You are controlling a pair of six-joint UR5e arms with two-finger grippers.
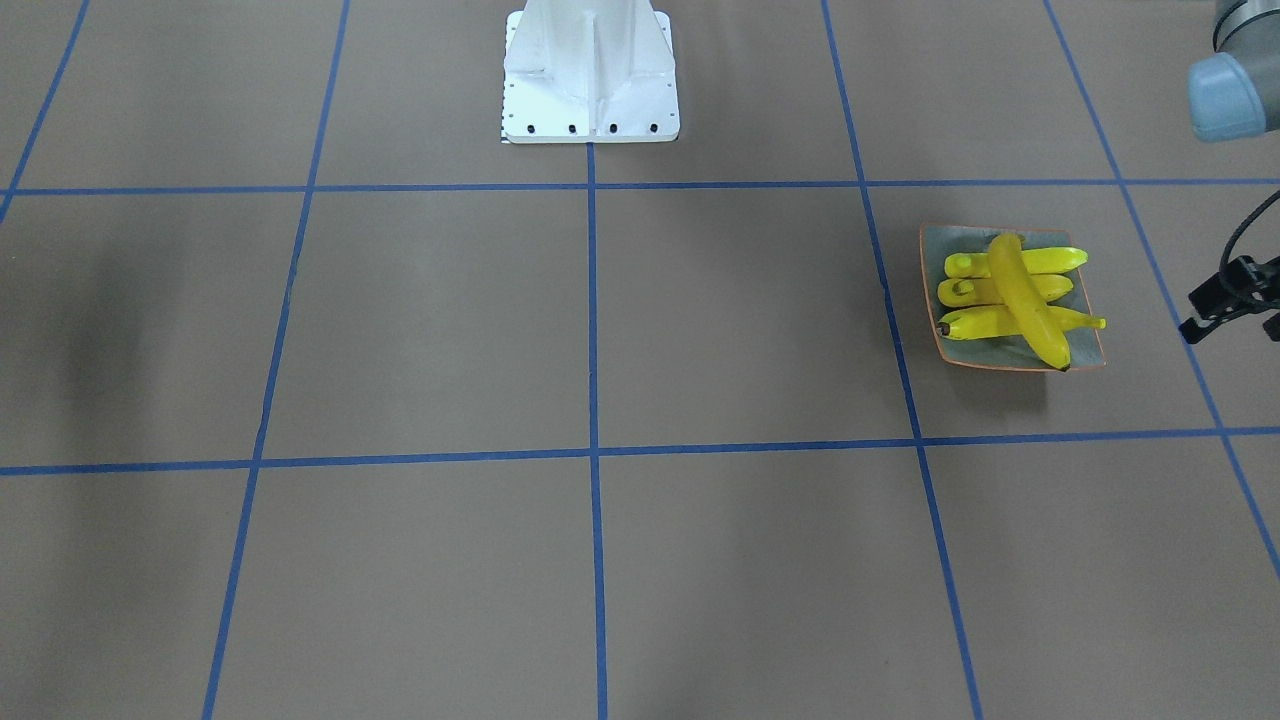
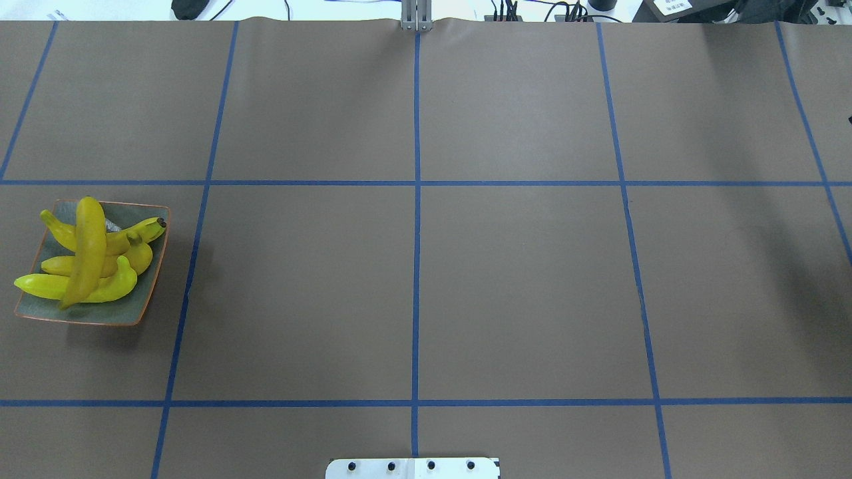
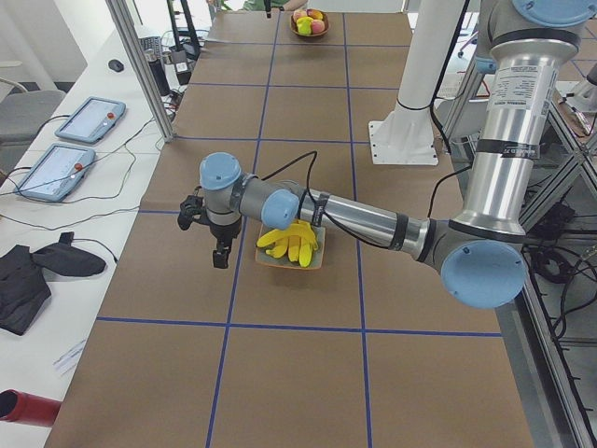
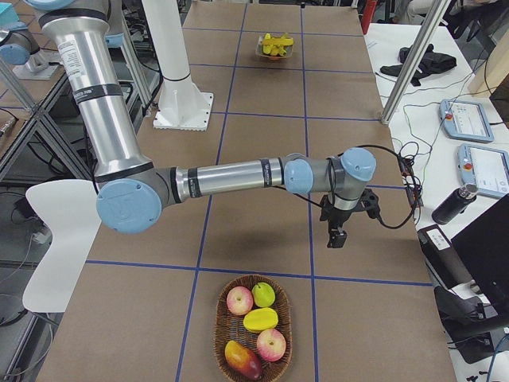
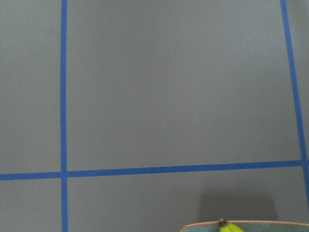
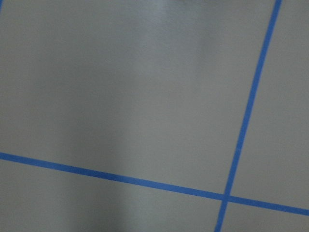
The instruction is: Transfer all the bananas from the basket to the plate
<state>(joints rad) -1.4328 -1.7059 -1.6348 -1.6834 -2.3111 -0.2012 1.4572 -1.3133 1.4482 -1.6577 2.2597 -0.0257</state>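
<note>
- Four bananas (image 2: 90,256) are seen on the plate (image 2: 126,307): three lie side by side and the fourth is laid crosswise on top of them.
- The plate is set flat on the table (image 2: 519,266) at its left end, just left of a blue tape line (image 2: 193,266).
- The left gripper (image 3: 220,261) is held above the table just beside the plate, on the side away from the robot, and touches nothing. Its fingers are apart.
- In the left wrist view, only the plate's orange rim and one dark banana tip are caught at the bottom edge.
- The right gripper (image 4: 337,237) is hung over bare table towards the right end, well apart from the plate. Its fingers are apart.
- The basket (image 4: 220,334) is found at the right end, near the right gripper. Apples, a green fruit, a yellow fruit and a mango are held in it.
</note>
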